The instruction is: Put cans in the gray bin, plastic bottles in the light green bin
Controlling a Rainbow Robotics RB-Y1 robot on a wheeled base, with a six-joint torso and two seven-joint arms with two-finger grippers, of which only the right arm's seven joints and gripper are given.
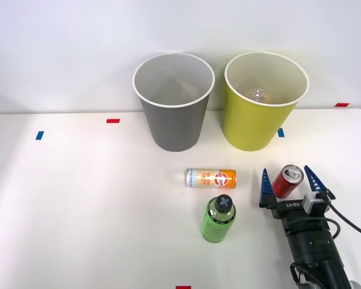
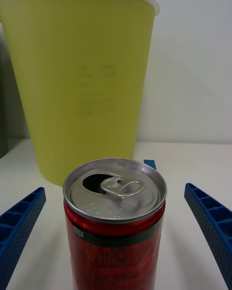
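**Red can between open fingers**

No brand legible on the red can (image 1: 287, 180); only dark, unreadable print down its glossy red side, plus raised dots and an opened pull-tab hole on the silver top. On the slim can (image 1: 211, 177), lying on its side, red marks on a silver-and-orange label, too small to read. Faint moulded markings on the wall of the light green bin (image 2: 82, 77), not legible.

Smooth, round, tapered plastic for both bins, each white-rimmed; gray bin (image 1: 173, 102) beside the green one at the back of the white table (image 1: 78, 205). Green bottle (image 1: 218, 218) upright, black screw cap, just in front of the slim can. A rounded clear object inside the green bin.

Right gripper (image 1: 286, 183) wide open, holding nothing. Ribbed blue fingers (image 2: 212, 222) on either side of the upright red can, apart from it, with the green bin right behind.
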